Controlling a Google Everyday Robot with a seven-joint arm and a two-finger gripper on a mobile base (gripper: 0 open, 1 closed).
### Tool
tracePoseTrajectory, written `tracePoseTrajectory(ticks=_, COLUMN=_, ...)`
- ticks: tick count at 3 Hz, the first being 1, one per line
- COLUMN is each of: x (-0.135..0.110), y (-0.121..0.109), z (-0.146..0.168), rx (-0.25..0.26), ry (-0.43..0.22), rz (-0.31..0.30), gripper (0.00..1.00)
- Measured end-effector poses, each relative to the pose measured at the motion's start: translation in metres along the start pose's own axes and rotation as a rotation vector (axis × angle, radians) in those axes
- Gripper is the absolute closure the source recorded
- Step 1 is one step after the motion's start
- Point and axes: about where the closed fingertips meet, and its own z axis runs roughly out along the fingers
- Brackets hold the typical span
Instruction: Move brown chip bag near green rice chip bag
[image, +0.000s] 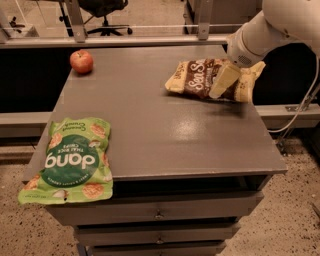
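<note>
The brown chip bag (195, 77) lies at the back right of the grey table (160, 130). It has a dark centre, cream ends and white script. My gripper (231, 82) comes down from the upper right and is open over the bag's right end. One cream finger (222, 80) lies across the front of the bag. That end lies on the table. The green rice chip bag (70, 160) lies flat at the front left corner and hangs over the table's edge, far from the brown bag.
A red apple (81, 61) sits at the back left of the table. Drawers (160, 215) are below the tabletop. A rail (125, 41) runs behind the table. A cable (305, 100) hangs at the right.
</note>
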Motion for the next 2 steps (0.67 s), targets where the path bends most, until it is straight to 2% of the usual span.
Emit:
tracePoseTrajectory(ticks=1, x=0.0117, y=-0.004, z=0.0152, rx=-0.013, ry=0.017, rz=0.026, gripper=0.19)
tracePoseTrajectory(ticks=2, x=0.0157, y=-0.0046, z=0.0209, rx=-0.019, ry=0.018, rz=0.032, gripper=0.42)
